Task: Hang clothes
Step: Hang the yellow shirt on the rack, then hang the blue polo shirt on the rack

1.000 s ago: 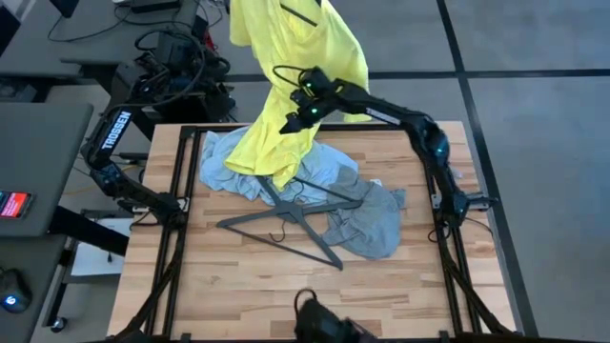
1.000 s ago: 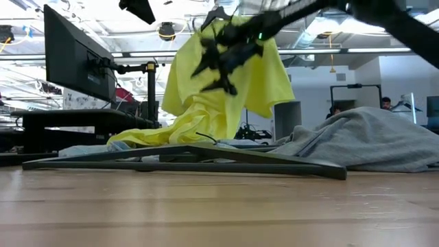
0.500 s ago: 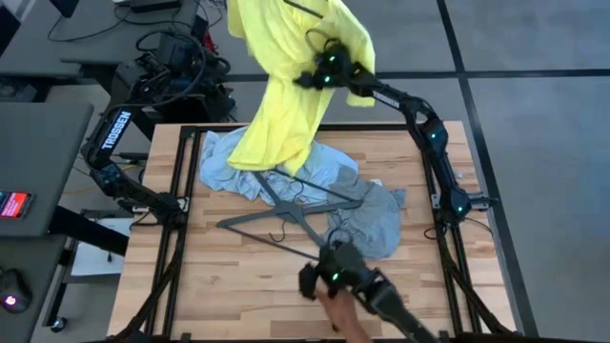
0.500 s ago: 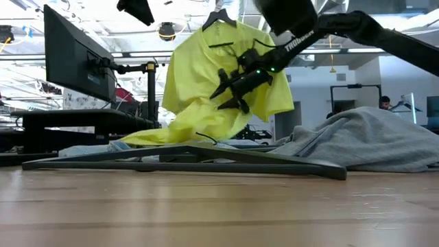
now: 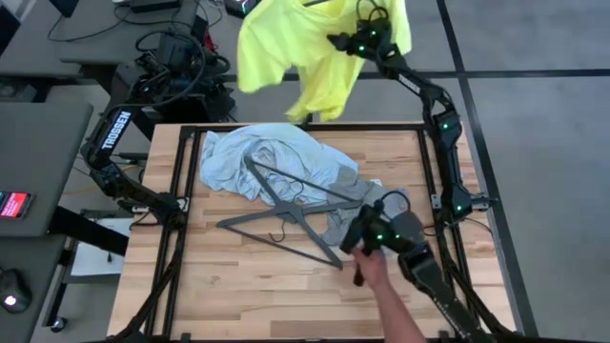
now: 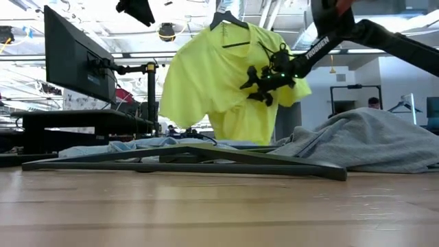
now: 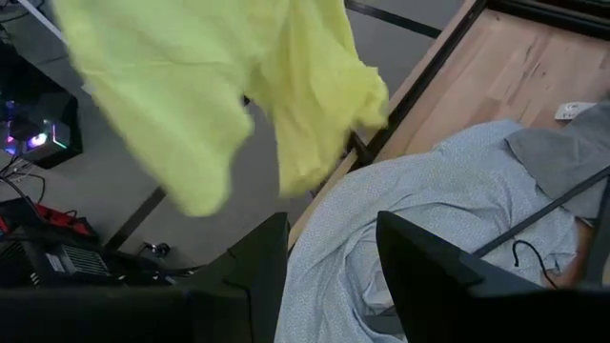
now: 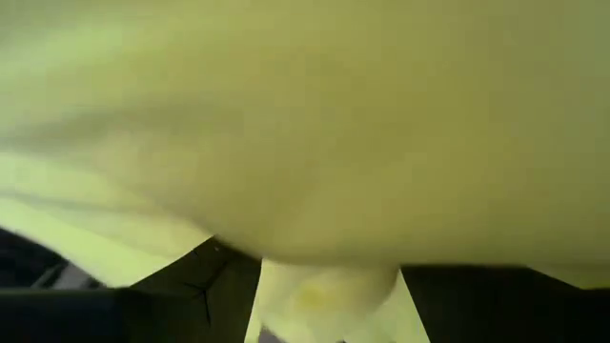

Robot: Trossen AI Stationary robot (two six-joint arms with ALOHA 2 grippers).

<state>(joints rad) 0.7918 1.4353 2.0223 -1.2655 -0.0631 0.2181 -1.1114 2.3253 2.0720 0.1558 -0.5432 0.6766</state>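
The neon-yellow T-shirt (image 5: 286,43) hangs beyond the table's far edge on a dark hanger, whose hook (image 6: 223,15) sticks up out of the collar. My right gripper (image 5: 345,40) reaches level across the far edge and is part open at the shirt (image 6: 212,75). The pale blue collared shirt (image 5: 272,157) lies crumpled at the far left of the table. The grey T-shirt (image 5: 367,214) lies at the right middle. My left gripper (image 7: 334,229) stands open, high by the far left corner, with nothing between its fingers. My right gripper has its two fingers apart against the yellow cloth (image 8: 329,286), at the shirt's side near one sleeve (image 6: 291,89). The fingers come level from the table's right. The shirt hangs clear of the table.
Two dark triangular hangers (image 5: 286,214) lie across the blue and grey garments at mid-table. A person's hand (image 5: 381,276) with a dark device carrying green lights shows over the near right part of the table. A dark frame (image 5: 181,191) runs along the table's edges.
My right gripper has swung toward the far edge and to the right, tipping up from a downward slant to level, and the yellow T-shirt has shifted too. The shirt's lower end, which lay on the blue shirt, is lifted clear. The person's hand has come in from the near edge.
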